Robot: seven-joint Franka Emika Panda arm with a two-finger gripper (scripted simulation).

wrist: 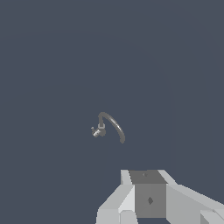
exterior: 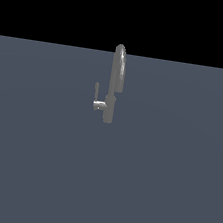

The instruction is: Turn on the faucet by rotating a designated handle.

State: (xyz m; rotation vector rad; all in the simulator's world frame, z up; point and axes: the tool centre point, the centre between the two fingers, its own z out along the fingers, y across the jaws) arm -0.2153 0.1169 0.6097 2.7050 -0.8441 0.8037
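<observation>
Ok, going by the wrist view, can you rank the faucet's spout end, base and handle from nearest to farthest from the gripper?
1. Spout end: curves out toward the gripper, so it is nearest.
2. Base: at the arch's other end, farther off.
3. Handle: sticks out from the base on the side away from the gripper; only just beyond it, nearly too close to call.

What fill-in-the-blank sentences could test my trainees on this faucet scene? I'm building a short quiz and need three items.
1. In the exterior view, the handle sticks out from the faucet toward that view's ____ side.
2. The thin lever of the handle points ____ from its stub.
3. In the wrist view, the gripper is ____ the faucet, not touching it.

Missing words: left; upward; apart from
</observation>
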